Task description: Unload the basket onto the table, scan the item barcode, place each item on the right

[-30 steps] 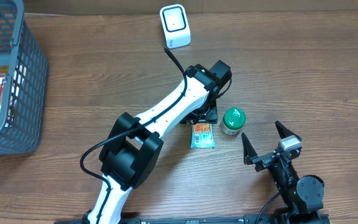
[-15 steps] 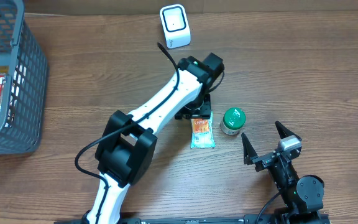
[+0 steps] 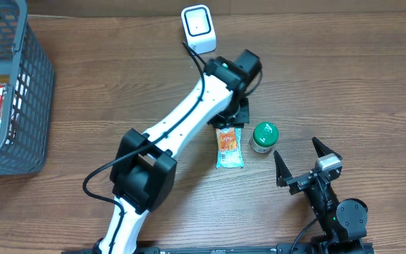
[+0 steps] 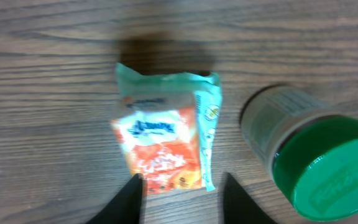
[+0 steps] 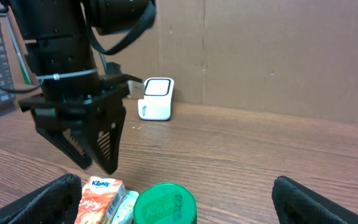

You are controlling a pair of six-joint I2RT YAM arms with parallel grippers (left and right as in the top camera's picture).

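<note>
Table [image 3: 344, 77]: brown wood-grain top, seen from overhead.
Item packet [image 3: 229, 147]: small orange, white and pale-green pouch, lying flat with its printed face up just right of the table's centre. Its long side runs from 12 to 6 o'clock. A small barcode can be made out on the face that shows.
Scanner [image 3: 198, 29]: white box with a dark-rimmed window, at 11 o'clock of the packet, well apart from it, near the far edge.
Jar [image 3: 264, 137]: green lid, pale label, just beside the packet at 3 o'clock.
Left gripper [image 4: 182, 196]: pointing down over the 12 o'clock end of the packet. In the wrist view the black fingertips [image 4: 132, 199] stand part-way apart. They hang above the packet and do not pinch it.
Right gripper [image 3: 295, 146]: at 4 o'clock of the jar, near the front edge. Jaws are spread wide and hold nothing.
Basket [image 3: 37, 92]: grey lattice, at the 9 o'clock edge, with wrapped goods inside.
</note>
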